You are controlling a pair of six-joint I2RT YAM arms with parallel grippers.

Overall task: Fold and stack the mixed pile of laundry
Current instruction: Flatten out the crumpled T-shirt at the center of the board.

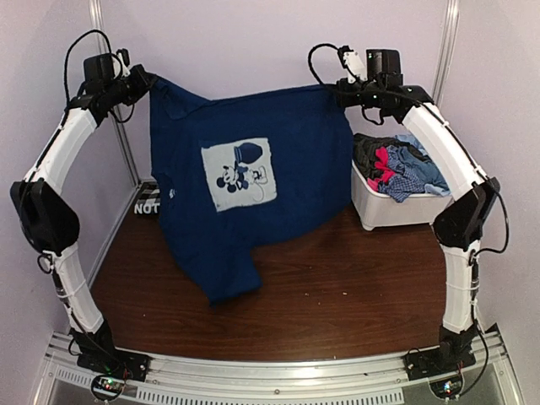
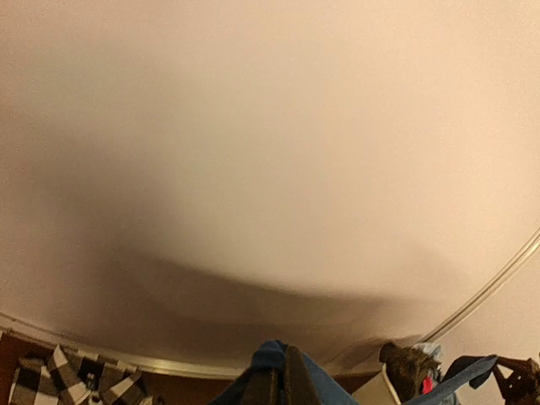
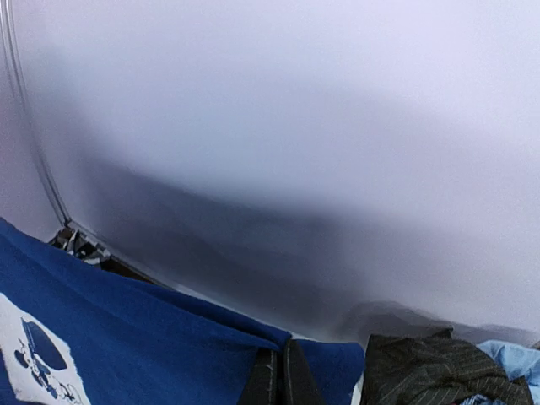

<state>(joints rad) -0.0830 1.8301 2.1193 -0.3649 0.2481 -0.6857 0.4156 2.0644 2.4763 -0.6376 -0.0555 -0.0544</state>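
Pale walls (image 1: 253, 42) stand close behind the dark wooden table (image 1: 354, 287) and behind both arms. At 9 o'clock, the black-and-white checked shirt (image 1: 146, 204) is mostly hidden by the navy T-shirt (image 1: 253, 169). That shirt hangs spread at 12 o'clock, its lower corner trailing onto the wood. The left gripper (image 1: 148, 82) pinches 1 sleeve and the right gripper (image 1: 339, 89) 1 corner of the hem, and both wrist views cut their fingers off at the bottom edge. At 3 o'clock the white bin (image 1: 392, 215), just beside the hanging shirt, holds tangled garments (image 1: 401, 164).
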